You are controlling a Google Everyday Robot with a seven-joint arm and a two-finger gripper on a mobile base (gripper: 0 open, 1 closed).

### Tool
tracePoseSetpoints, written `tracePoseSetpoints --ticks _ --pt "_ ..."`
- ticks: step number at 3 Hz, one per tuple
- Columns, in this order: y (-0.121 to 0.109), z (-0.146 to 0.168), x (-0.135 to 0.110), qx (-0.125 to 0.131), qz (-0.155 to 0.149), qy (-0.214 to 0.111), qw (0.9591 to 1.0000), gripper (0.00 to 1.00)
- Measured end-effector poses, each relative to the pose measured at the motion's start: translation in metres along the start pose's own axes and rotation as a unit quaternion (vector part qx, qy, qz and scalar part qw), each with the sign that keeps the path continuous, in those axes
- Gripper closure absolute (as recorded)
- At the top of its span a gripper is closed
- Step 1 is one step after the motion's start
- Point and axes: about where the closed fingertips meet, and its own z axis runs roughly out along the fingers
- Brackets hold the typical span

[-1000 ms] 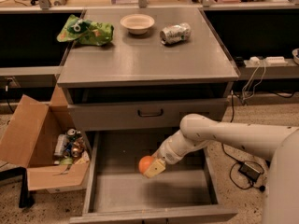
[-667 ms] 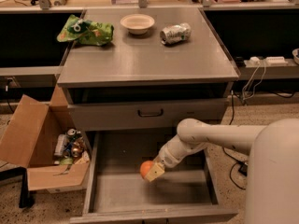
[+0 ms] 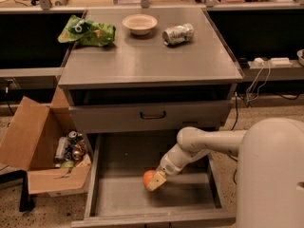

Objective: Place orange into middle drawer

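The orange (image 3: 148, 177) is round and bright, low inside the open middle drawer (image 3: 118, 194), a wide grey tray pulled out below the cabinet. My gripper (image 3: 154, 180) reaches down into the drawer from the right on a white arm and is opening at the orange. The fruit sits at or just above the drawer floor, left of centre; whether it touches the floor cannot be told.
On the cabinet top (image 3: 142, 61) stand a cream bowl (image 3: 139, 23), a crushed silver can (image 3: 178, 34) and a green chip bag (image 3: 88, 31). A closed drawer front with a dark handle (image 3: 152, 114) is above. An open cardboard box (image 3: 42, 151) of cans stands left of the cabinet.
The arm has lowered and moved slightly toward the drawer's front, carrying the orange deeper into the drawer. My robot body fills more of the right foreground.
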Motion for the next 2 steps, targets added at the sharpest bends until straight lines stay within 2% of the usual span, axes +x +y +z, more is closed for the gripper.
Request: tracePoseSetpoints --ticks 1,2 --pt "0.0 0.0 0.0 0.0 0.0 0.0 1.0 0.49" --pt "0.0 0.0001 0.0 0.0 0.0 0.0 1.0 0.2"
